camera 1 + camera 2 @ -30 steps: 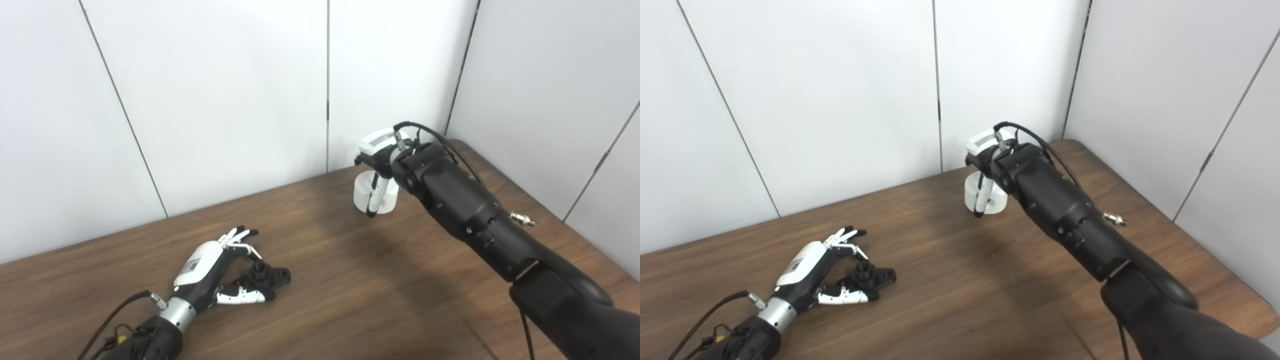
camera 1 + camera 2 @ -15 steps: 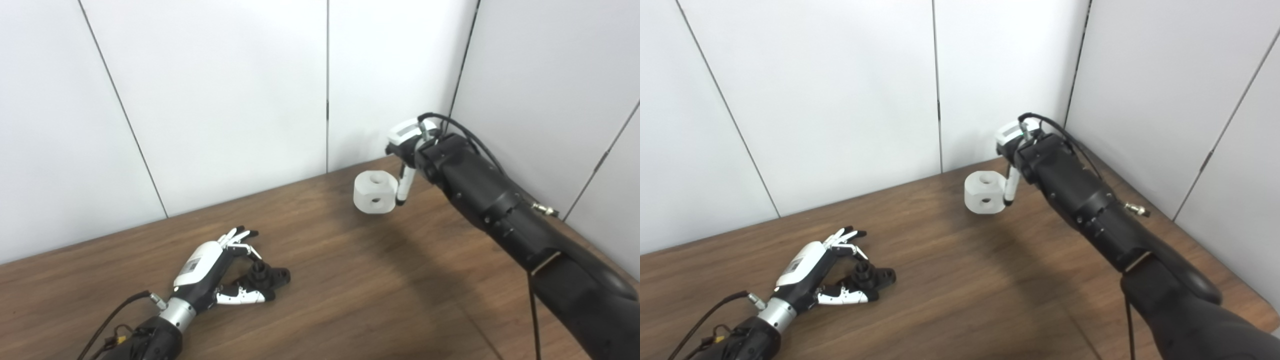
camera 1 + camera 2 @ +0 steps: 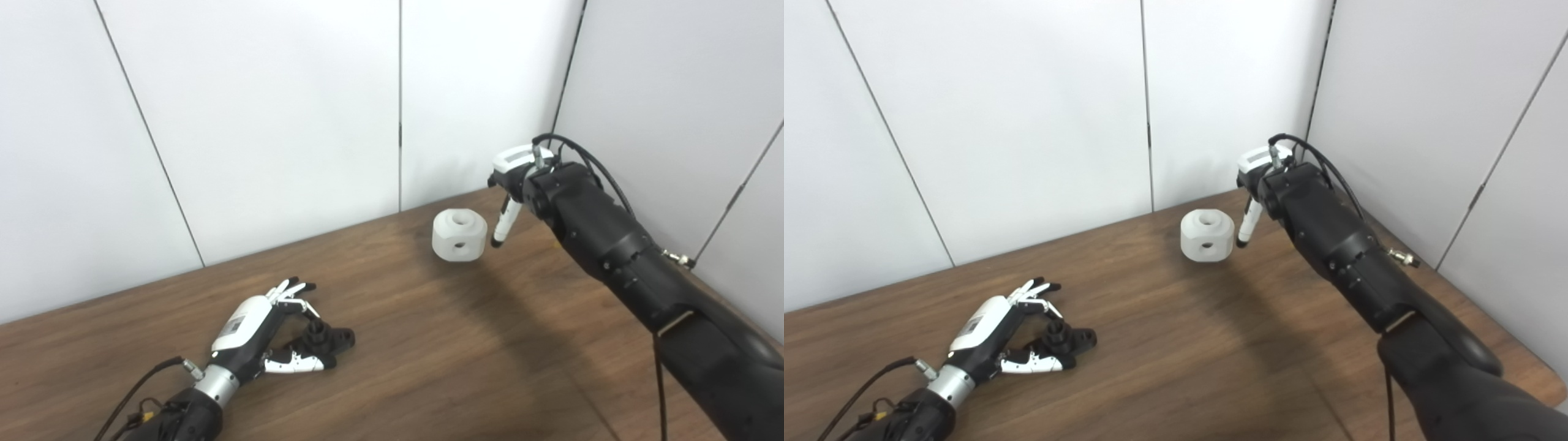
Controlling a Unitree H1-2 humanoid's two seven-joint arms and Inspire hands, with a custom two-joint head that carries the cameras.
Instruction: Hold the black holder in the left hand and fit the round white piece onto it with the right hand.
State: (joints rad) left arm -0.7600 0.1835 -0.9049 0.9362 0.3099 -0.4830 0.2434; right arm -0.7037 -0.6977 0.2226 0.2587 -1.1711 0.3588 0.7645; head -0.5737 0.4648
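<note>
The right hand, mostly hidden behind its arm, grip unclear, hung beside the round white piece; the left hand cupped, fingers apart, around the black holder on the desk.

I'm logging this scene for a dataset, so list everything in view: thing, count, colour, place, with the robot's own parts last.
Round white piece: one, white, far right part of the table, standing free.
Black holder: one, black, near left, lying on the table between the left hand's fingers and thumb.
Table: one, dark brown wood, filling the lower view.
Wall panels: several, white, behind and to the right.
Left hand: one, white and black, around the holder; grip unclear.
Right hand: one, white and black, just right of the white piece, apart from it.
</note>
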